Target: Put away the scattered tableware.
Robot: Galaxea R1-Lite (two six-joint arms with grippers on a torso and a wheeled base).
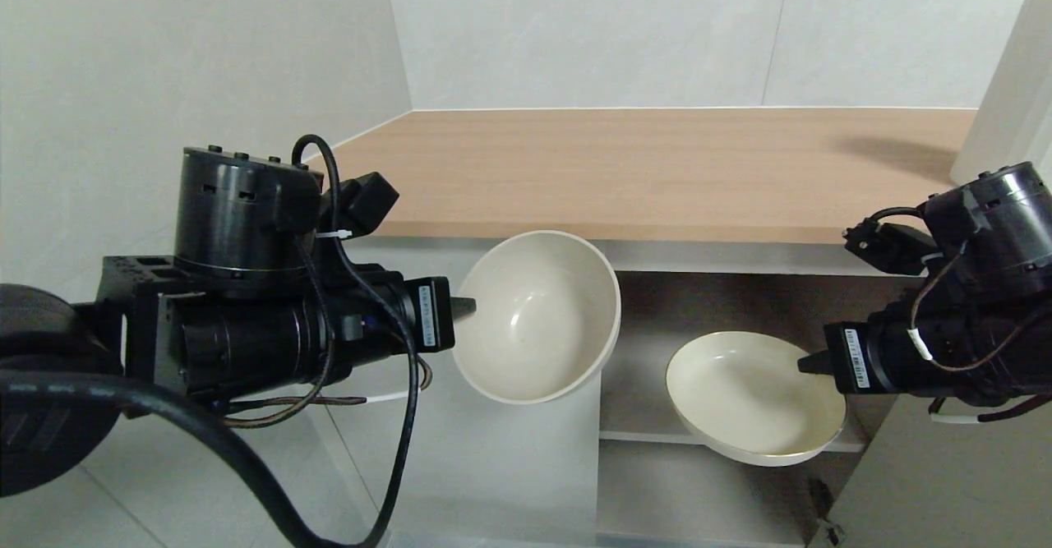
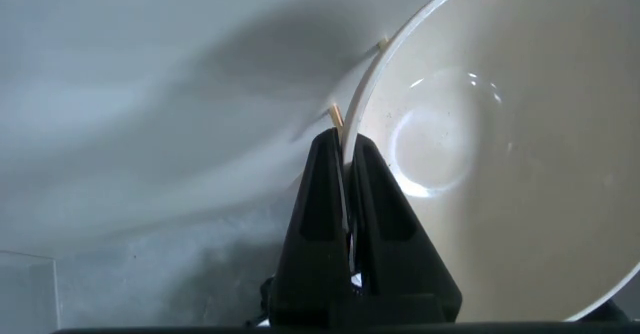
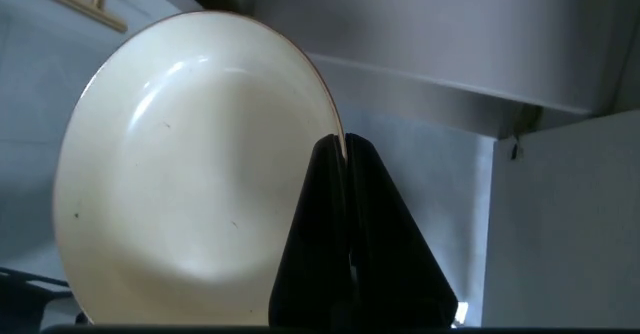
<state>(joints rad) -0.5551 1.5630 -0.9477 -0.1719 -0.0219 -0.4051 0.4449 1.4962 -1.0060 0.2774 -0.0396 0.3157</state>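
A deep white bowl [image 1: 538,318] hangs in the air in front of the wooden counter's edge, tipped so its inside faces me. My left gripper [image 1: 470,307] is shut on the bowl's rim; the left wrist view shows the rim [image 2: 365,94] pinched between the black fingers [image 2: 322,189]. To the right and lower, a shallow cream plate [image 1: 752,392] is held over the open cabinet shelf. My right gripper [image 1: 809,361] is shut on its edge, and the right wrist view shows the plate [image 3: 195,174] clamped at its rim.
The wooden countertop [image 1: 657,170] runs across the back against the white walls. Below it the cabinet stands open with a white shelf [image 1: 641,416] and a lower floor [image 1: 699,499]. A white upright object [image 1: 1011,96] stands at the counter's far right.
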